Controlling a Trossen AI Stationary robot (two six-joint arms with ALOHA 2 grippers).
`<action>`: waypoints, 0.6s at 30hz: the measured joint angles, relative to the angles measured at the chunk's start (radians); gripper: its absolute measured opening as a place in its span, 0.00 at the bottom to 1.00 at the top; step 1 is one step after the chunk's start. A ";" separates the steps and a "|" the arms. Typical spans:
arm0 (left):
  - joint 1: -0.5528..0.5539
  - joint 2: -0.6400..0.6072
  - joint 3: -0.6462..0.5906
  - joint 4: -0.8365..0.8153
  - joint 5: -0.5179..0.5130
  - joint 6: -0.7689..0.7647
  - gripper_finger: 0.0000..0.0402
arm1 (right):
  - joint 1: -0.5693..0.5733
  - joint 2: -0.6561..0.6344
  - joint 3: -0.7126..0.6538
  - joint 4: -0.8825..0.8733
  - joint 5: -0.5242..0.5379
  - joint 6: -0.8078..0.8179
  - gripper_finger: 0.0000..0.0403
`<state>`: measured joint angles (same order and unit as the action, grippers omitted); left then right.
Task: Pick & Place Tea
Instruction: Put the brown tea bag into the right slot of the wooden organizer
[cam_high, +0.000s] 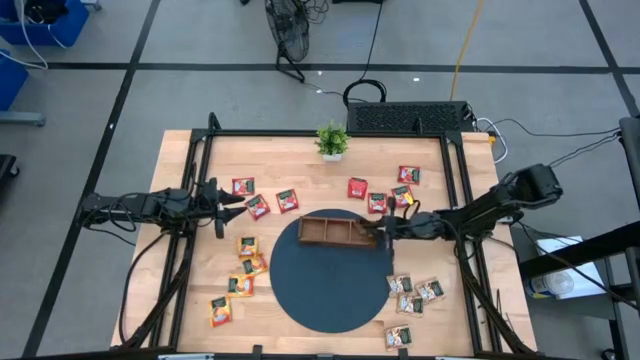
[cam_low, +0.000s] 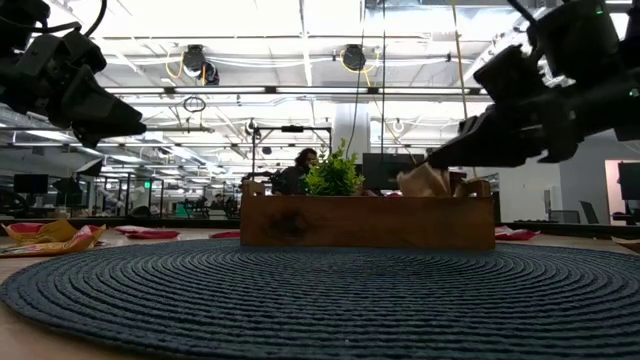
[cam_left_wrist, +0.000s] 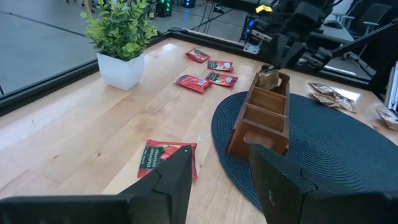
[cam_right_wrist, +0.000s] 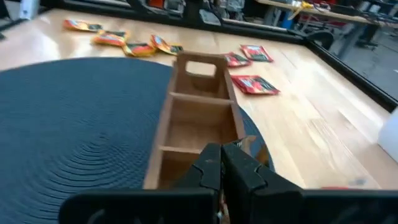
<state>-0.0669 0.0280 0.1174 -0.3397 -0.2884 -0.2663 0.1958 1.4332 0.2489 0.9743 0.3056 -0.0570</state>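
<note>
A brown wooden tray (cam_high: 335, 232) stands on the dark round mat (cam_high: 335, 285). My right gripper (cam_high: 384, 233) is at the tray's right end, shut on a pale tea sachet (cam_left_wrist: 268, 79) that sticks up out of the end compartment. Red sachets (cam_high: 287, 201), yellow-orange ones (cam_high: 247, 262) and pale ones (cam_high: 412, 296) lie flat on the table around the mat. My left gripper (cam_high: 228, 205) waits open above the table's left side, with nothing between its fingers (cam_left_wrist: 180, 168). My right gripper pinches the sachet's upper edge (cam_low: 426, 172) between its two shut fingers (cam_right_wrist: 239, 165). The fingers slant down from the table's right side. The sachet stands tilted, and its lower part is down inside the tray's right-end compartment (cam_low: 440, 205).
A small potted plant (cam_high: 332, 140) stands at the table's far edge. A black frame rail (cam_high: 455, 180) runs along the table's sides. The tray's middle compartment (cam_right_wrist: 202, 127) and far compartment (cam_right_wrist: 198, 81) show bare wood.
</note>
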 joint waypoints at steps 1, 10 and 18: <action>0.000 0.000 0.000 0.000 0.000 0.000 0.40 | 0.000 0.007 0.000 0.002 0.022 0.000 0.00; 0.000 0.000 0.000 0.000 0.000 0.000 0.40 | 0.036 0.018 0.000 0.004 0.155 -0.061 0.00; 0.000 0.000 0.000 0.000 0.000 0.000 0.40 | 0.081 0.018 0.000 0.027 0.247 -0.139 0.00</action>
<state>-0.0669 0.0278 0.1177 -0.3393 -0.2886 -0.2661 0.2771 1.4509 0.2493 1.0015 0.5524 -0.1958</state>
